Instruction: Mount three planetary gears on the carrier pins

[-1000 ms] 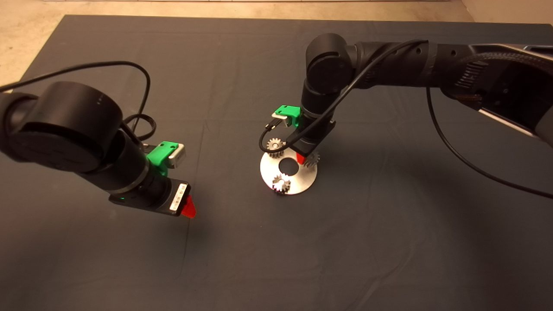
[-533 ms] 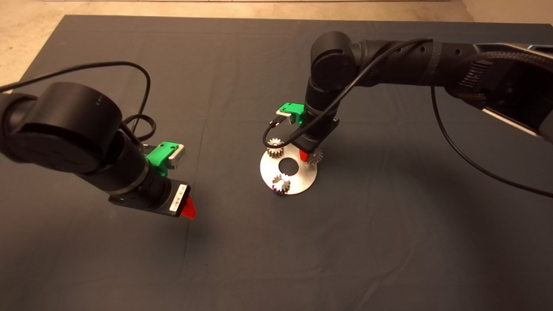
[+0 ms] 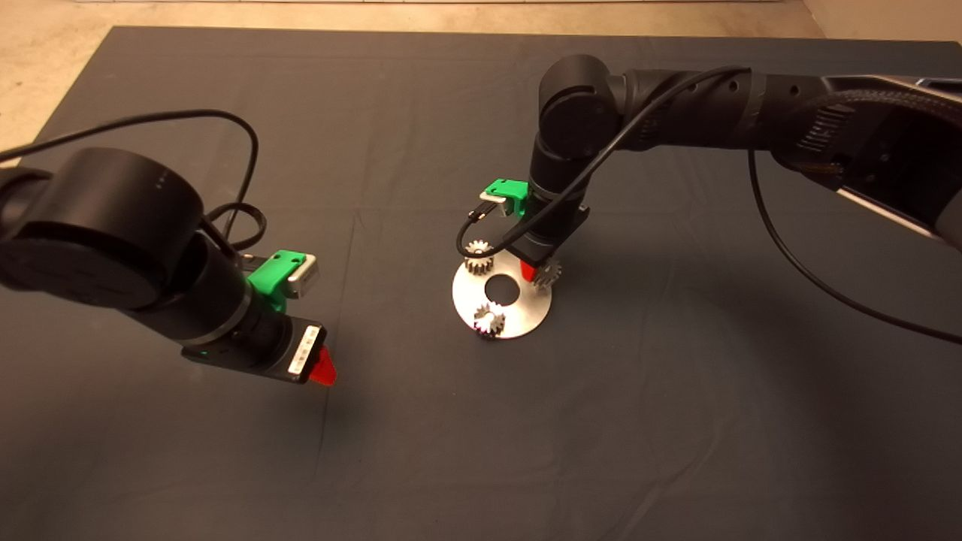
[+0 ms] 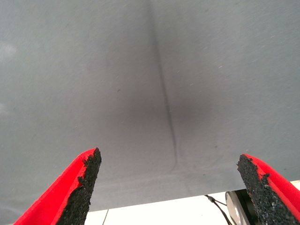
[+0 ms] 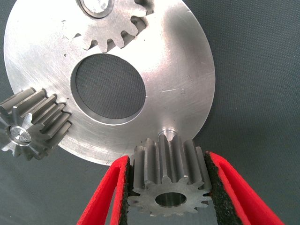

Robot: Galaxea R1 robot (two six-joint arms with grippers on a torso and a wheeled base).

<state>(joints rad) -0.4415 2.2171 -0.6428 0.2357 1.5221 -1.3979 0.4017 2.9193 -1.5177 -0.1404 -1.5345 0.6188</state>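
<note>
1. Right wrist view, nearest the lens: the right claw (image 5: 169, 187) pinches a planetary gear (image 5: 168, 180) between its two black pads, one pad pressed on each flank of the teeth, the round bore open and facing the camera.
2. Just past that gear stands a bare carrier pin (image 5: 167, 133), a short silver stud near the rim of the shiny disc (image 5: 180, 79). The held gear sits close beside the pin and is not threaded on it; the bore is off to the side of the stud.
3. Further along the disc lies its large round centre hole (image 5: 108, 88), with dark mat showing through.
4. Beyond the hole, two more planetary gears are seated on their pins: one at the disc's edge (image 5: 33, 124), its pin tip showing in the bore, and one on the far side (image 5: 115, 23), partly cut off by the frame.
5. Head view, lower left: the left claw (image 3: 324, 368) hangs over bare mat (image 3: 421, 421) on the desk, well apart from the disc. The left wrist view shows its fingers (image 4: 79, 187) spread wide with nothing between them, only mat with a faint crease.
6. Mid-frame in the head view, the disc (image 3: 526, 312) lies flat on the mat, with a seated gear at its near edge (image 3: 488, 319) and another at its far left (image 3: 478, 255).
7. At the disc's far right edge the right claw (image 3: 532, 274) reaches straight down, the gripped gear (image 3: 549, 272) at the rim.
</note>
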